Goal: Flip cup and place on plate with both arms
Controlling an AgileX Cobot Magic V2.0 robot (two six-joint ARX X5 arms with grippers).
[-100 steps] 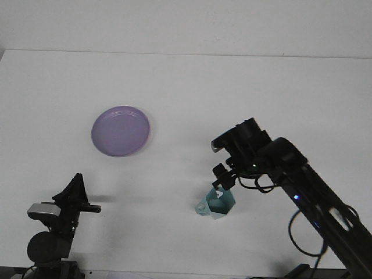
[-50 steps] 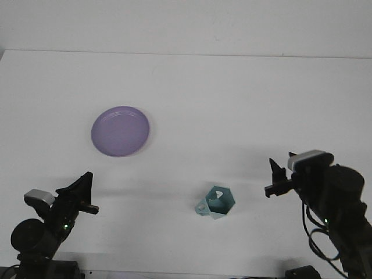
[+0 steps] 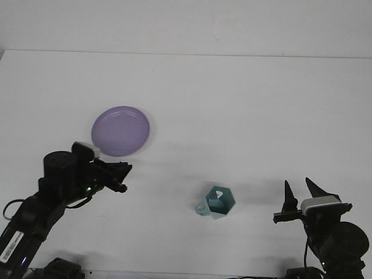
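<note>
The teal cup (image 3: 219, 203) stands mouth-up on the white worktop (image 3: 232, 104), toward the near edge and a little right of centre, its small handle pointing toward the near-left. Nothing touches it. The purple plate (image 3: 120, 131) lies well apart from it, toward the left side of the worktop and farther from the near edge, with nothing on it.

The right pincer (image 3: 297, 196) is held well above the worktop by the near-right corner, its 2 fingers spread and pointing nearly level toward the far side, clear of the cup and holding nothing. The left pincer (image 3: 124, 174) reaches out from the near-left, its tip just in front of the plate's near rim and aimed toward the cup. Its fingers overlap from this angle — I cannot tell whether they are apart or pressed together — and nothing hangs from them.

With the cup upright and free, the flip looks done, so the step in hand appears to be the left arm's approach for the carry to the plate. The next move calls for the left pincer to travel rightward to the cup, come down over its wall or rim with fingers spread wide enough to straddle it, and close without tipping it — the faceted sides may give an uneven grip.
</note>
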